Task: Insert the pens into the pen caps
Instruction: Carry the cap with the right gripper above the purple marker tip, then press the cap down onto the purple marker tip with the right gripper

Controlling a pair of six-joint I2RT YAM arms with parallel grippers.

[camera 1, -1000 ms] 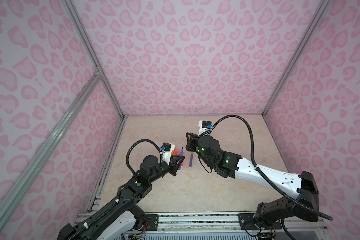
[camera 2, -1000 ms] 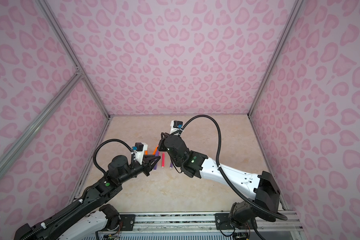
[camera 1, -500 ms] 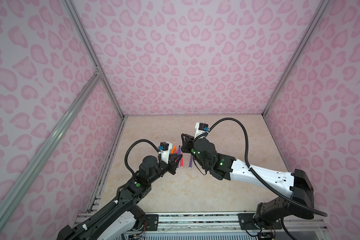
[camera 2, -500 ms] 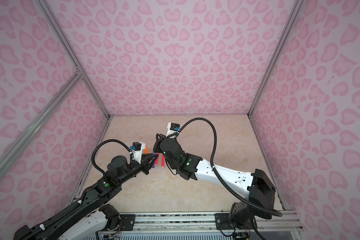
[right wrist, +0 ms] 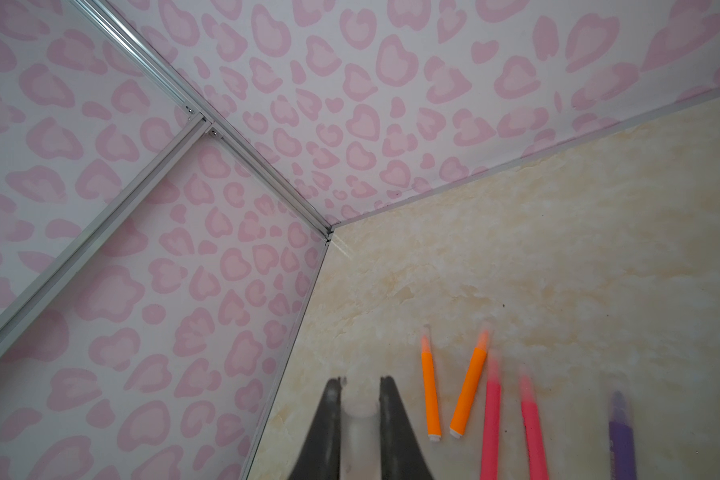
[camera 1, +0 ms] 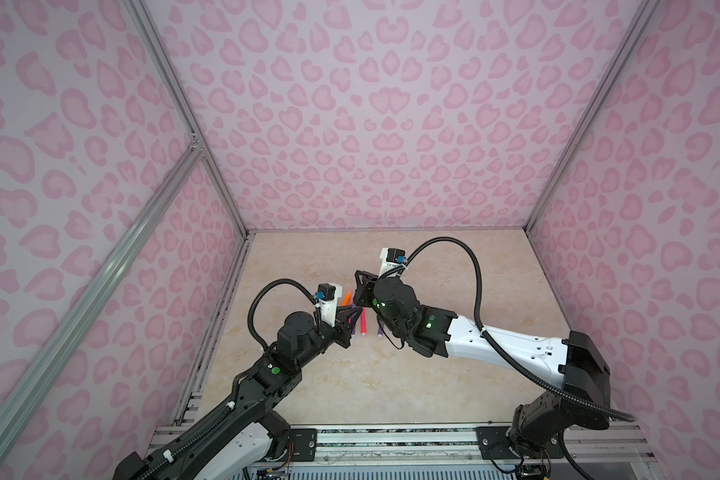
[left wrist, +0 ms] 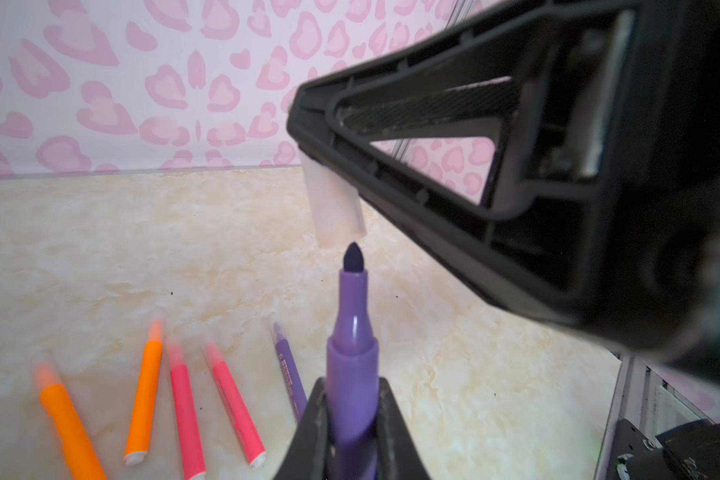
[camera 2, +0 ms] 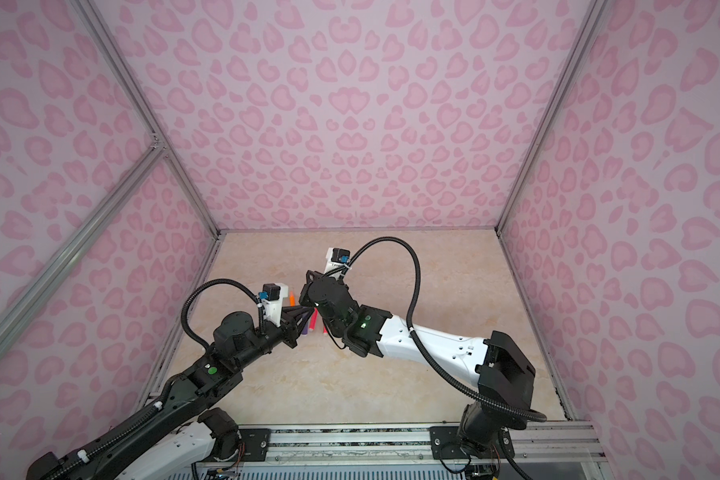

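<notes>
In the left wrist view my left gripper [left wrist: 352, 386] is shut on a purple pen [left wrist: 353, 332], dark tip pointing up. Just beyond that tip hangs a clear pen cap [left wrist: 335, 208], open end toward the tip with a small gap between them. My right gripper [right wrist: 359, 384] is shut on that pen cap [right wrist: 359, 419]. In both top views the grippers meet above the pens, left gripper [camera 1: 350, 316] below right gripper [camera 1: 360, 286]. Flat on the table lie two orange pens [left wrist: 144, 399], two pink-red pens [left wrist: 233, 403] and another purple pen [left wrist: 287, 370].
The lying pens form a row on the beige marbled table [camera 1: 391, 374], left of its middle. The pink patterned left wall [right wrist: 184, 332] with its aluminium frame stands close by. A metal rail [camera 1: 391, 436] runs along the front edge.
My right gripper has swung left with the cap, toward the left gripper. The left gripper has held its pen almost still.
</notes>
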